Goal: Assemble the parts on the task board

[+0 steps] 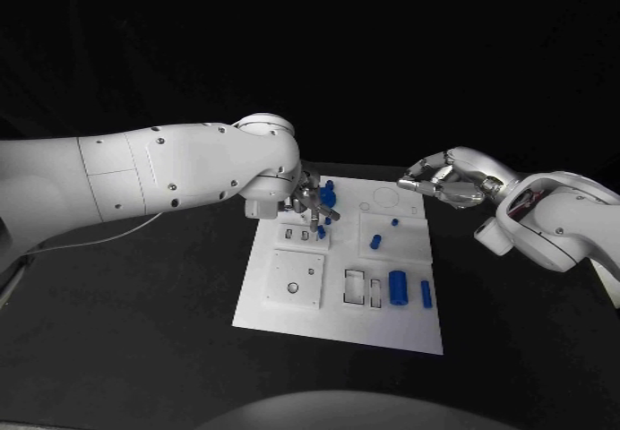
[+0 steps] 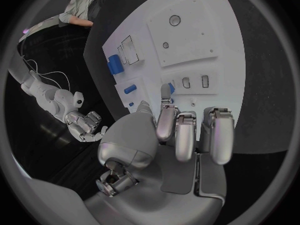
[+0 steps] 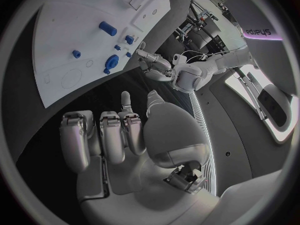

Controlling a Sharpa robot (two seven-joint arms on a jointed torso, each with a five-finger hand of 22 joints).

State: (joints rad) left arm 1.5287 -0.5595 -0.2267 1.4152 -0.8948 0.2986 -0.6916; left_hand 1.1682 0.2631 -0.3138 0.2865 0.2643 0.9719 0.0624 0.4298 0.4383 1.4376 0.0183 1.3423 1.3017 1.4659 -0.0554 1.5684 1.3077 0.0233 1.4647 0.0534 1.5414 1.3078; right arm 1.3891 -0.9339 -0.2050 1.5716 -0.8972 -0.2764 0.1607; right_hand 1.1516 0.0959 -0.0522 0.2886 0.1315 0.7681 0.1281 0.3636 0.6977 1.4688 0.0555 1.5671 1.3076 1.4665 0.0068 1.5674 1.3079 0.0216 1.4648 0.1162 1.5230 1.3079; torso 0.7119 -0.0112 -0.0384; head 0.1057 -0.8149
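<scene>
- Your left hand (image 1: 310, 204), silver and many-fingered on its white arm, hovers over the far-left corner of the flat white task board (image 1: 291, 309). Its fingers (image 2: 187, 135) are curled close together; whether they pinch a piece, you cannot tell.
- Small blue plastic parts (image 1: 327, 190) stand just beside those fingertips. More lie further right: a short peg (image 1: 376, 240) mid-board and a larger blue cylinder (image 1: 398, 288) near the recessed slots.
- Expect these pieces to be light, rigid and smooth, likely to slip or roll. Take each across its middle, thumb against fingertip.
- Your right hand (image 1: 442, 184) hangs off the board's far-right corner, fingers loosely curled, holding nothing.
</scene>
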